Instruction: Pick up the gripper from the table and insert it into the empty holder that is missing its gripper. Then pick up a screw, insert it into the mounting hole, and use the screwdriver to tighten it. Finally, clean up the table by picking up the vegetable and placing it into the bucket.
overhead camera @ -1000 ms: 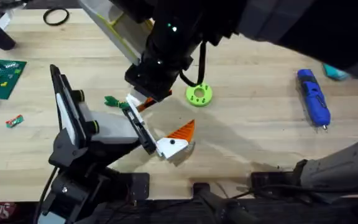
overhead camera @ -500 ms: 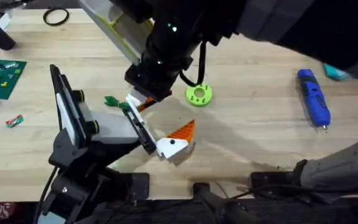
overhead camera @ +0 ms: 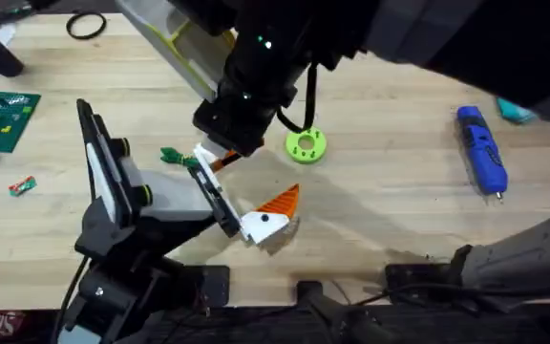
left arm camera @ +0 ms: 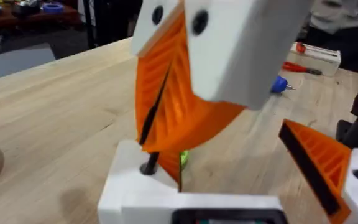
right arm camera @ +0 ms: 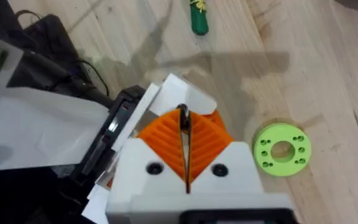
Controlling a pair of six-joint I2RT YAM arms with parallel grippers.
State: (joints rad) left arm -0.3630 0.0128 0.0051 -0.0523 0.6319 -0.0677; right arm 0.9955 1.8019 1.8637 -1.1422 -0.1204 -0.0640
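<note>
My right gripper (overhead camera: 222, 151) reaches across from the far side and hangs over one side of my left gripper (overhead camera: 254, 178). Its orange pads (right arm camera: 166, 140) are shut on a thin black screw (left arm camera: 156, 118). The screw's lower end meets the white holder block (left arm camera: 132, 190) of the left gripper. The left gripper's other white finger (left arm camera: 328, 168) with an orange ribbed pad stands well apart, so it is open with nothing held. The green vegetable (overhead camera: 172, 155) lies beside the right gripper. The blue screwdriver (overhead camera: 482, 150) lies far right. The bucket is out of view.
A lime-green disc (overhead camera: 306, 145) lies just right of the right gripper. A green circuit board (overhead camera: 3, 113) and a small red and green piece (overhead camera: 22, 185) sit at the left, a black ring (overhead camera: 86, 26) at the back left, a teal item (overhead camera: 516, 112) at the right.
</note>
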